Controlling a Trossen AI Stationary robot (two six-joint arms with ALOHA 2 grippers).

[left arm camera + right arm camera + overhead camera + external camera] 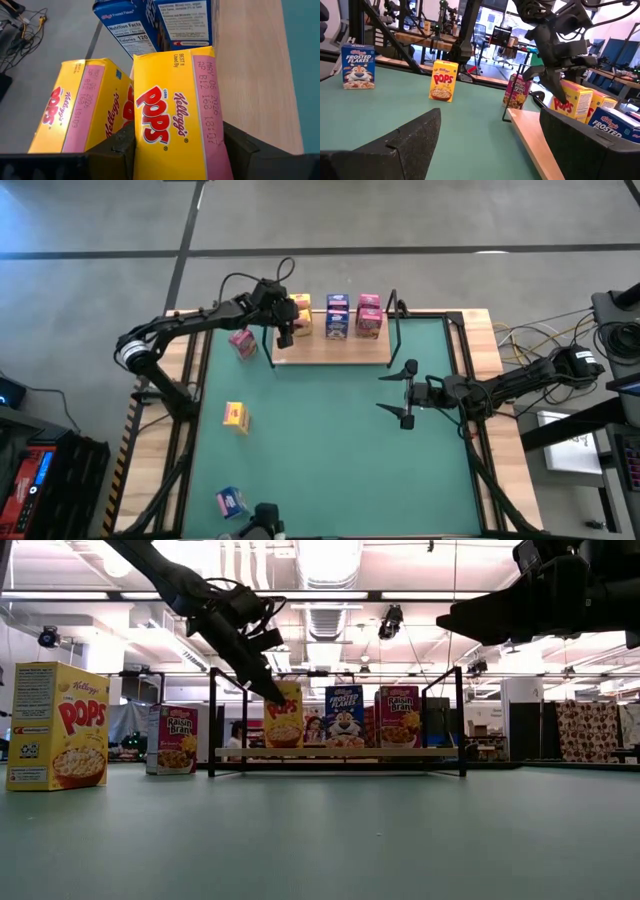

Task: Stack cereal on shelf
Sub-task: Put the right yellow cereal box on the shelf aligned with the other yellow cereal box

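Note:
My left gripper (284,330) reaches over the left end of the shelf (330,352), a light-wood board between black uprights, and is shut on a yellow Pops cereal box (175,110). A second yellow box (75,110) stands right beside it, with blue boxes (337,316) and pink boxes (368,314) further along the board. Three boxes stand on the green mat: a pink one (242,342), a yellow one (236,417) and a blue one (231,501). My right gripper (408,393) waits open over the mat, right of the shelf. My left gripper pinches the yellow Pops box between its two fingers (122,145), one on each broad face near the top end (170,150). The fingers come from above, slanting down from the table's left. The box is upright with its lower end (283,743) at the shelf board; I cannot tell if it rests there.
The shelf's black uprights (211,720) stand at both ends of the board, and one rises close to my left gripper. The right part of the board (440,752) holds the pink boxes. Open green mat (330,450) lies between the shelf and the table's near edge.

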